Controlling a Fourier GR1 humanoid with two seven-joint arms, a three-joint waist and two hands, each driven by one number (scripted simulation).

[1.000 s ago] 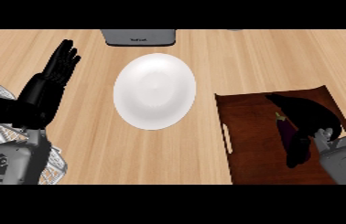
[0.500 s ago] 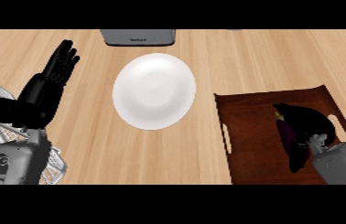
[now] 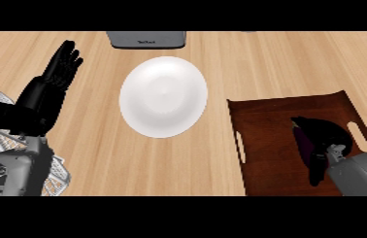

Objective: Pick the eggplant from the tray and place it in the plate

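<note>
A white plate [image 3: 163,96] lies in the middle of the wooden counter. To its right sits a dark brown tray [image 3: 269,130] with slot handles. On the tray's right half lies the dark purple eggplant [image 3: 303,147], mostly hidden, only a purple strip showing. My right hand [image 3: 326,135] is on top of it with fingers curled round it. My left hand [image 3: 46,93] rests open at the left edge, fingers pointing up, well clear of the plate.
A grey appliance [image 3: 146,39] stands at the counter's far edge, just behind the plate. Bare wood separates the plate from the tray's left rim.
My right hand has shifted down the tray toward the near edge and closed further over the eggplant. The left hand, plate and tray have not moved.
</note>
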